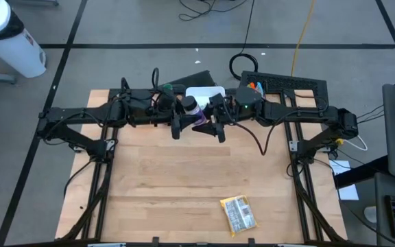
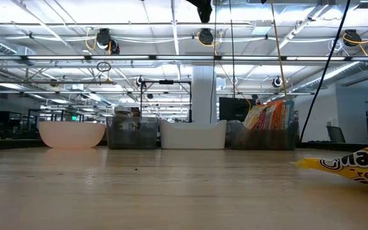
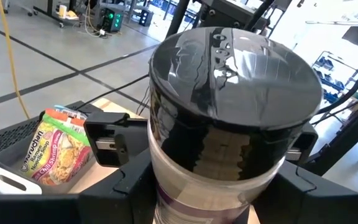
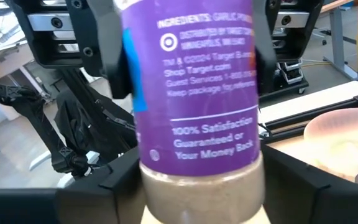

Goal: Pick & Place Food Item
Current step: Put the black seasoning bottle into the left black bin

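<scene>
Two pincers met at surface's point(image 1: 184, 178) far middle. Left pincer point(image 1: 177, 127) part open, fingers clamped on spice jar point(image 1: 192, 106), black lid up. Right pincer point(image 1: 218, 128) wide around same jar's purple label; contact unclear. Yellow snack packet point(image 1: 239, 213) lay near front edge.

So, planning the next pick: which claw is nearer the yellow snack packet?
Right, slightly. The right claw and left claw both hover at the table's far side, around the spice jar; the packet lies near-right.

Two matte black jointed arms point(image 1: 81, 127) with black cables looped along them; blocky black fingers point(image 3: 114, 143) with silver screws
</scene>
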`<state>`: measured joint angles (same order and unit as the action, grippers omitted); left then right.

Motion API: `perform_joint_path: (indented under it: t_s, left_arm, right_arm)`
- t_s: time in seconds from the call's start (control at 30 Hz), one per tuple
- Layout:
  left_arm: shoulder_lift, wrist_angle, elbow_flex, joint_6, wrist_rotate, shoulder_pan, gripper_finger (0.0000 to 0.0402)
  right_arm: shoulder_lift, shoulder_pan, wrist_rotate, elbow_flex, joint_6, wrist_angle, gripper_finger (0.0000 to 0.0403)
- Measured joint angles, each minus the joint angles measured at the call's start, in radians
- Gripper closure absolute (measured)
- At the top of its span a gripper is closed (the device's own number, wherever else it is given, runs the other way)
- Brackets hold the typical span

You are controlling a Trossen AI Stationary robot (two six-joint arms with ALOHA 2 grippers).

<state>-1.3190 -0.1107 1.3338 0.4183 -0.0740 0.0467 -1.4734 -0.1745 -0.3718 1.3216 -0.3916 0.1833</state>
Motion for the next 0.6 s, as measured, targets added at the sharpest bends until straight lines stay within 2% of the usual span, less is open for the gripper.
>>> perform_joint_path:
  t_s: [0.2,0.6]
  left_arm:
    - [0.0,-0.018,0.0,0.002,0.003,0.0,0.019]
    - [0.0,-0.023,0.0,-0.01,0.004,0.0,0.019]
  right_arm:
    - [0.0,0.0,-0.001,0.0,0.012,-0.002,0.0212]
    - [-0.001,0.0,0.001,0.0,0.019,-0.002,0.0213]
